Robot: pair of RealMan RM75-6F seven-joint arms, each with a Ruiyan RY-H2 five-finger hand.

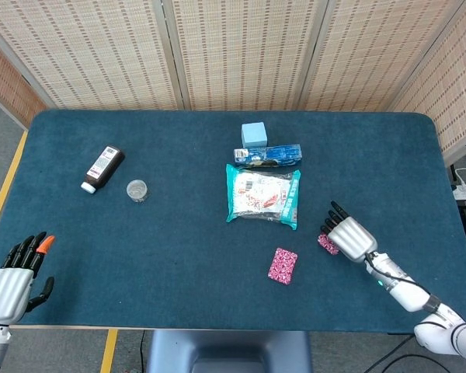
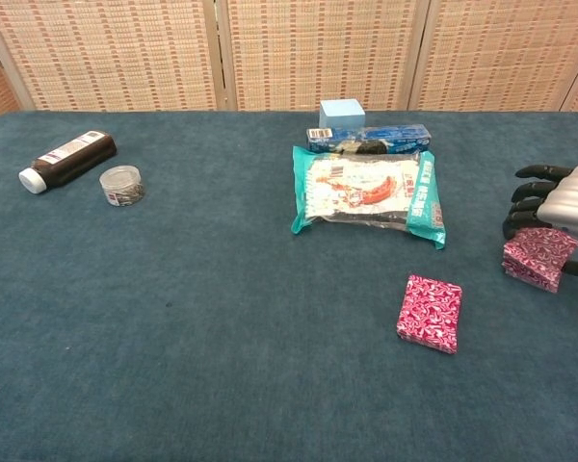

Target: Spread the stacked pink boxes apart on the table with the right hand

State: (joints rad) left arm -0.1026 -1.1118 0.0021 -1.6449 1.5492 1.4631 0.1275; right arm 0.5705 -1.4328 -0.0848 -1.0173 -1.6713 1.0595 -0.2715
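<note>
Blue felt table (image 1: 179,233), woven screens behind. One pink box (image 2: 430,312) lies alone, near the snack packet (image 2: 368,193). Second pink box (image 2: 538,257) well apart to its right, under the right hand (image 2: 559,214), fingers draped on it; whether they grip it is apparently unclear. Step: grasping. Next, by judgement: move the box. Left hand (image 1: 14,280) idle, fingers apart, empty.

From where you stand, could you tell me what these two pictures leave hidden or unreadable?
- Pink box under the right hand: the hand covers its top in the head view, so whether the fingers grip it is unclear.
- Right hand: cut off by the chest view's right edge.
- Brown bottle label: too small to read.
- Left hand: head view only, at the bottom-left corner.
</note>
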